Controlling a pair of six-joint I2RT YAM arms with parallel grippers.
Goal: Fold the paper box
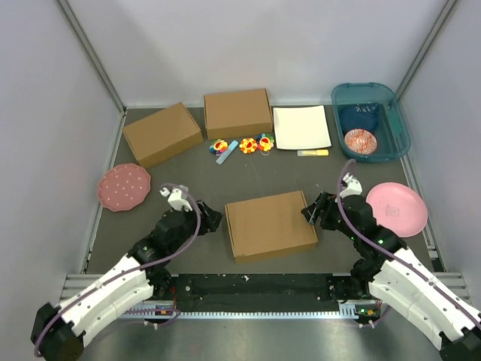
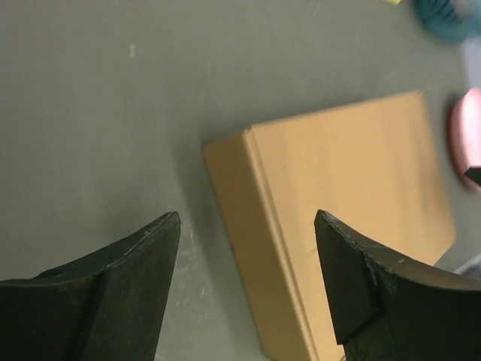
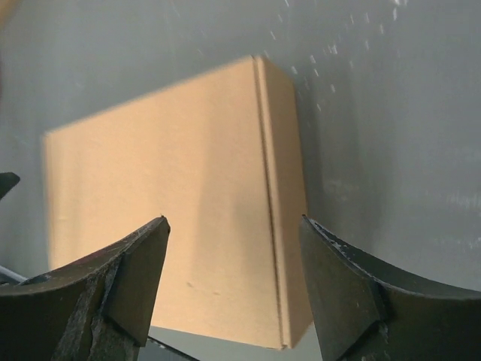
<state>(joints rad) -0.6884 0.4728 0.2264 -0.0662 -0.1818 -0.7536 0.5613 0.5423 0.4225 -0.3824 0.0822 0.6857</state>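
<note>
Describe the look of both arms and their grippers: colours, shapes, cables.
The two match. The left arm and right arm have white shells on the lower links, with black joints and wrists. A purple cable loops along each. The left gripper and right gripper carry black, wedge-shaped fingers with tapered tips and scuffed edges.
</note>
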